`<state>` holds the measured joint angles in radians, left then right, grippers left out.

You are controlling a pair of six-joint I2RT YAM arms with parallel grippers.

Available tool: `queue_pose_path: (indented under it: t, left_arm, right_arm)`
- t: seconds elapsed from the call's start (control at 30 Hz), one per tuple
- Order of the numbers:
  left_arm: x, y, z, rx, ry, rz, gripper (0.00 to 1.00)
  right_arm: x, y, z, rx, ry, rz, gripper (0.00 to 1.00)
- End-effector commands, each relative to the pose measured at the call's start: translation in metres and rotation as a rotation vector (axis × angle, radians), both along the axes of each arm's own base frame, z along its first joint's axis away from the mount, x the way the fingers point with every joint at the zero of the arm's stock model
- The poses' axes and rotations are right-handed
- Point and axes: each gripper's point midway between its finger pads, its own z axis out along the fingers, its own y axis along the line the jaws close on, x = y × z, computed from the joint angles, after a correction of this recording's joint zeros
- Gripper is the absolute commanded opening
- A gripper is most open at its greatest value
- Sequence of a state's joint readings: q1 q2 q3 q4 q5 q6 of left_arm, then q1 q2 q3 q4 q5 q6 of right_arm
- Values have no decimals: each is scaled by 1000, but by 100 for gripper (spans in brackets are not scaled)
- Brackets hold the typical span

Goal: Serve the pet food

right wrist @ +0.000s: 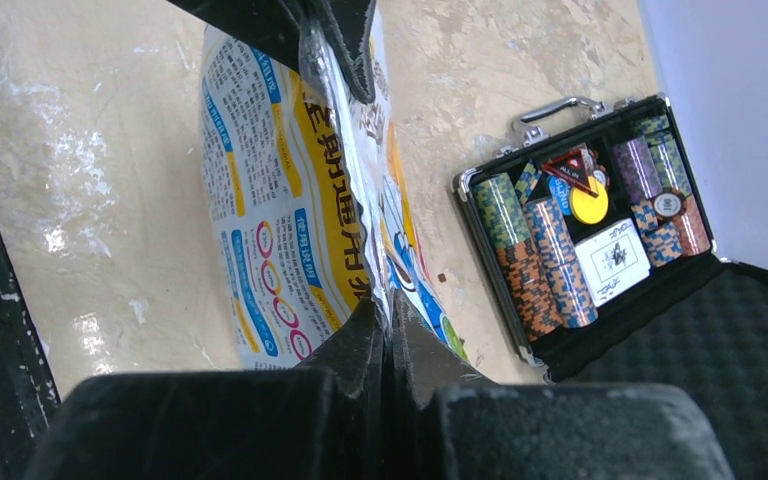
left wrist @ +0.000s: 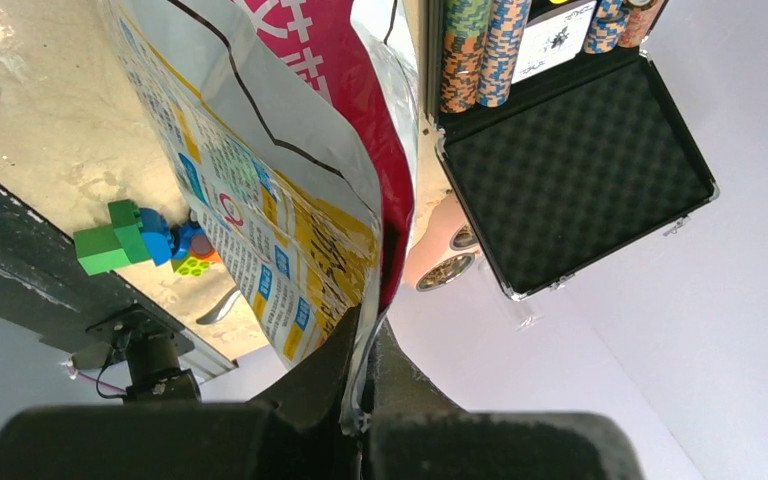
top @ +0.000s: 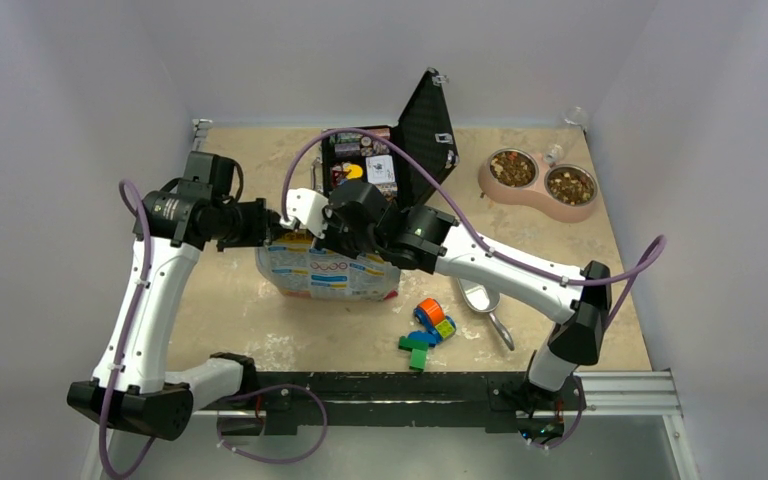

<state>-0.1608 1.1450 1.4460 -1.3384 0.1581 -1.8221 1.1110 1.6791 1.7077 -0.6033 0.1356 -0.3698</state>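
Note:
A printed pet food bag [top: 326, 274] stands at the table's middle. My left gripper [top: 293, 237] is shut on the bag's top edge at its left end. In the left wrist view the fingers pinch the foil seam, gripper [left wrist: 372, 320], bag [left wrist: 260, 170]. My right gripper [top: 337, 245] is shut on the same top edge just to the right. The right wrist view shows it too, gripper [right wrist: 387, 306], bag [right wrist: 270, 230]. The pet food [top: 512, 168] shows as brown kibble in both cups of a pink double bowl [top: 535, 197] at the far right. The bag's contents are hidden.
An open black case of poker chips [top: 370, 165] stands just behind the bag, its lid [top: 425, 125] up. A metal scoop [top: 484, 303] and coloured toy blocks [top: 427, 330] lie front right of the bag. Walls close the left, back and right.

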Motion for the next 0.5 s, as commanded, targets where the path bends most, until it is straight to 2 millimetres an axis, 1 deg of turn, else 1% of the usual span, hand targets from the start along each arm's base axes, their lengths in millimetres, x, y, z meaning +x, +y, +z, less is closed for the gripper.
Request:
queue_pose_path:
  t: [0.0, 0.1, 0.17, 0.2, 0.23, 0.3, 0.33, 0.47]
  left_arm:
    - [17, 28, 20, 78, -85, 116, 0]
    - [16, 29, 17, 88, -73, 113, 0]
    - [15, 30, 16, 96, -68, 115, 0]
    - [14, 30, 15, 97, -66, 114, 0]
    - [14, 30, 14, 95, -62, 112, 0]
    - [13, 29, 13, 92, -59, 108, 0]
    - [13, 29, 12, 92, -57, 110, 0]
    - [15, 28, 13, 87, -59, 107, 0]
  right_arm:
    - [31, -80, -1, -140, -22, -244, 0]
    - [40, -85, 6, -131, -30, -292, 0]
    - [47, -97, 1, -163, -44, -336, 0]
    - [49, -102, -2, -183, -53, -346, 5]
    - [50, -106, -5, -193, -55, -349, 5]
    - [50, -113, -5, -191, -49, -354, 0]
    - [50, -115, -3, -184, -53, -358, 0]
    - [44, -114, 4, -144, -44, -330, 0]
